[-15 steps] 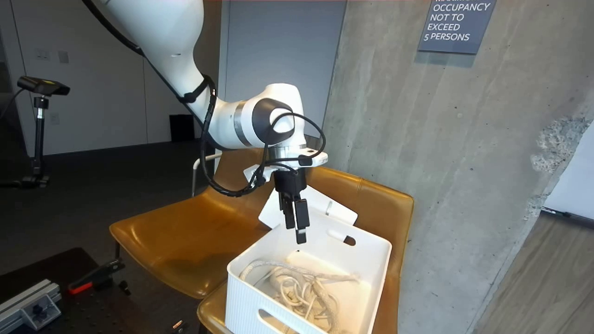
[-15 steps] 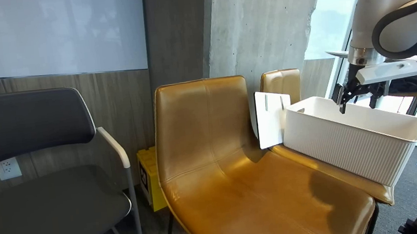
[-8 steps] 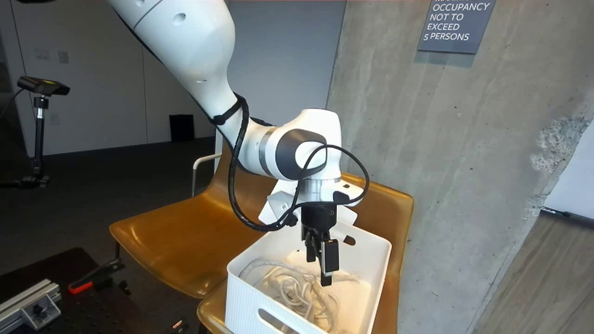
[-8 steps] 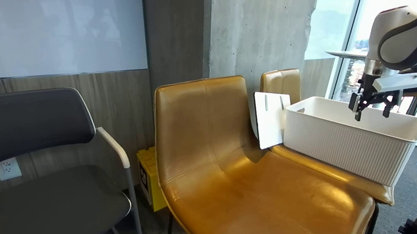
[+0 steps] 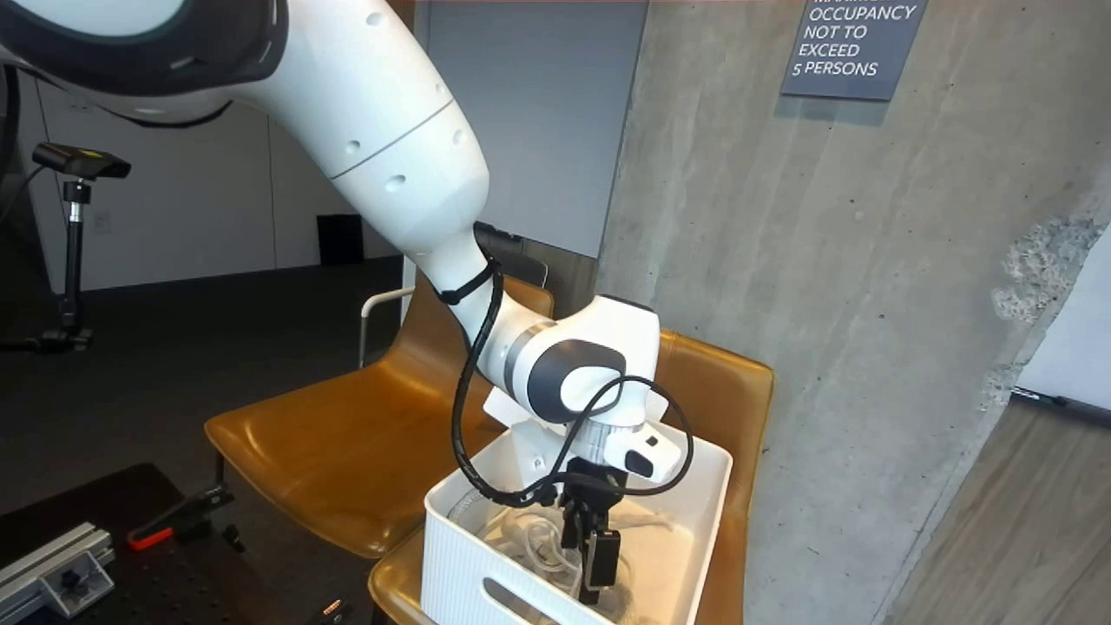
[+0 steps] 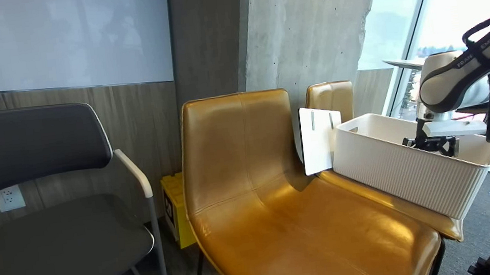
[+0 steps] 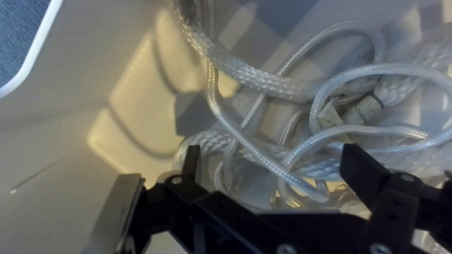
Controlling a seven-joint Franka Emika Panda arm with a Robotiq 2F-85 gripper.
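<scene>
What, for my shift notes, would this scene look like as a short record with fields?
Gripper: open, inside the white bin, holding nothing
Nearest things: tangled ropes in the bin
Contact with ropes: cannot tell
Bin stands on: tan chair
At one end of bin: white panel
Nearby: second tan chair, dark chair, yellow box
On the wall: occupancy sign

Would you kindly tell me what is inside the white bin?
The white bin holds tangled thick braided rope and thinner cord, with the open gripper inside too. The gripper hides part of the rope and cord, and whatever lies directly beneath them cannot be seen.
</scene>
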